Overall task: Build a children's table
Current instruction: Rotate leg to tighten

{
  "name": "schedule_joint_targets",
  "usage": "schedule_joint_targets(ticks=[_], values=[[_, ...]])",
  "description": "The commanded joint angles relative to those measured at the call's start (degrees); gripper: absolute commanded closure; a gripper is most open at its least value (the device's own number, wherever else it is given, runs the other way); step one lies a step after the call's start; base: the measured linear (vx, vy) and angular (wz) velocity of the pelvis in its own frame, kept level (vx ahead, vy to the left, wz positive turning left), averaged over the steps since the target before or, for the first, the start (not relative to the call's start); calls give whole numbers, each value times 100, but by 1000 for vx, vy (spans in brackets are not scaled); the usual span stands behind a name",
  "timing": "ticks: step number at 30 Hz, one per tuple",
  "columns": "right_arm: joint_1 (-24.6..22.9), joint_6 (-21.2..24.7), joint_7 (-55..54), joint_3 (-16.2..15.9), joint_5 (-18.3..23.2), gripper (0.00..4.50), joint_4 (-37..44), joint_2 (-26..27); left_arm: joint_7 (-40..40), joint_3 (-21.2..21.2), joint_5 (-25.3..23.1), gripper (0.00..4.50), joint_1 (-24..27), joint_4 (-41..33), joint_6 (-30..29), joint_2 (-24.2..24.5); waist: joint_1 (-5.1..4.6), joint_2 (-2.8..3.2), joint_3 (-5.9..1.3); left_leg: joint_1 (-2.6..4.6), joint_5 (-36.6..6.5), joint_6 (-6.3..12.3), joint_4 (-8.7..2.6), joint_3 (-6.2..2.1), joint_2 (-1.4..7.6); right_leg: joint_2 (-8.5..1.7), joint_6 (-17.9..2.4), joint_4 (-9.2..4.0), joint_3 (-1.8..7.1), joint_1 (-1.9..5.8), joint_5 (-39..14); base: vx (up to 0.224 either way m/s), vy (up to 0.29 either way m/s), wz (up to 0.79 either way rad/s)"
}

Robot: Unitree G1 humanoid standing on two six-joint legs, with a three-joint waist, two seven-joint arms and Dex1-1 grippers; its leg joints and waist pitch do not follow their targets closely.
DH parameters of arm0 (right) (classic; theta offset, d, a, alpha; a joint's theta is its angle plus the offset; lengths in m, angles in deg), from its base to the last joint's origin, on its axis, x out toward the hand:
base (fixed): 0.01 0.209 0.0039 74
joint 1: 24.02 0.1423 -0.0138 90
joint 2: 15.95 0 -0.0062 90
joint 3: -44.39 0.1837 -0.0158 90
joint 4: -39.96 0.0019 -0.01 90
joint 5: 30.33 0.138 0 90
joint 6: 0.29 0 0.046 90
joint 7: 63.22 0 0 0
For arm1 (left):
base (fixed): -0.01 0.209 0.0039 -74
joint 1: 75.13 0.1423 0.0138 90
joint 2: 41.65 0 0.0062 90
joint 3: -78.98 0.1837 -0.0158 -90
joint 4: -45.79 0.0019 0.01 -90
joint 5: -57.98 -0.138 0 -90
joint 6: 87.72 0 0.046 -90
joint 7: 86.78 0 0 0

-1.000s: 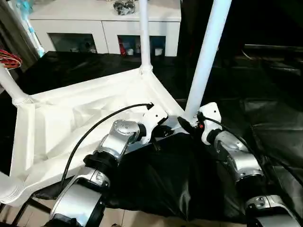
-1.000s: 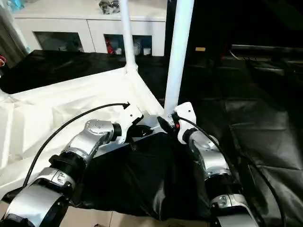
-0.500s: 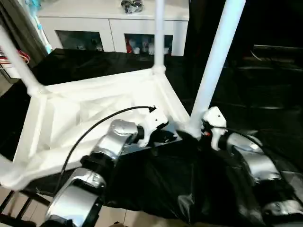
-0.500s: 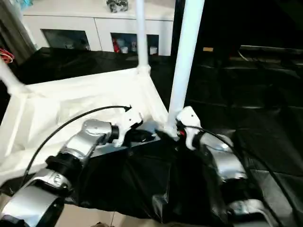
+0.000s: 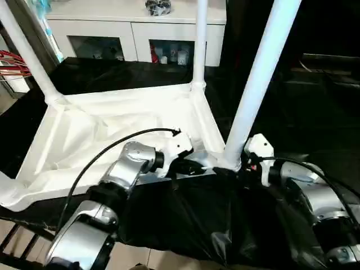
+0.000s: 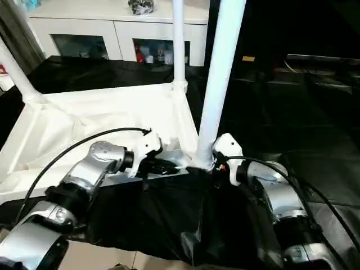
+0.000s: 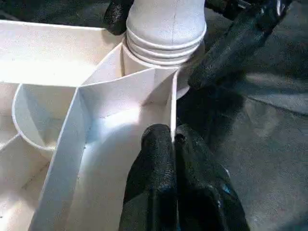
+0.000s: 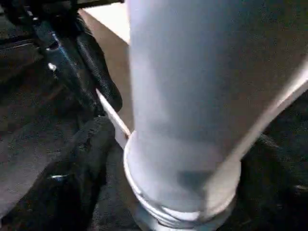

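I see left end effector (image 7: 174, 144) clenched on thin rib of upturned white plastic ribbed tabletop (image 5: 112, 126); right end effector (image 5: 239, 166) straddling base of white tapered tube leg (image 5: 254, 84), grip unclear.

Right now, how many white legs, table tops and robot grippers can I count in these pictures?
legs: 4
table top: 1
grippers, the left gripper and the right gripper: 2
Total: 7
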Motion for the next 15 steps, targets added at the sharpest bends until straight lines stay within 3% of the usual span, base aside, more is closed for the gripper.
schedule_joint_targets(ticks=[1,9,15], values=[[-122,178,232,-185,35,96,48,-28,-239,-58,396,450,-10,-261,155,-33,9,-123,-339,26,-1165,503,-391,-52,127,-225,-1415,-403,135,299,-1312,0,0,0],[-184,199,265,-262,6,167,121,-6,-372,-26,359,450,50,-333,102,36,9,-129,-341,35,-1157,471,-383,-46,124,-228,-1426,-401,137,294,-1306,0,0,0],[-19,-90,-1078,-86,-312,178,-491,658,648,-120,130,450,-108,-62,-143,-332,-60,-138,-313,28,-1360,314,-412,-55,103,-236,-1309,-445,138,268,-1749,0,0,0]])
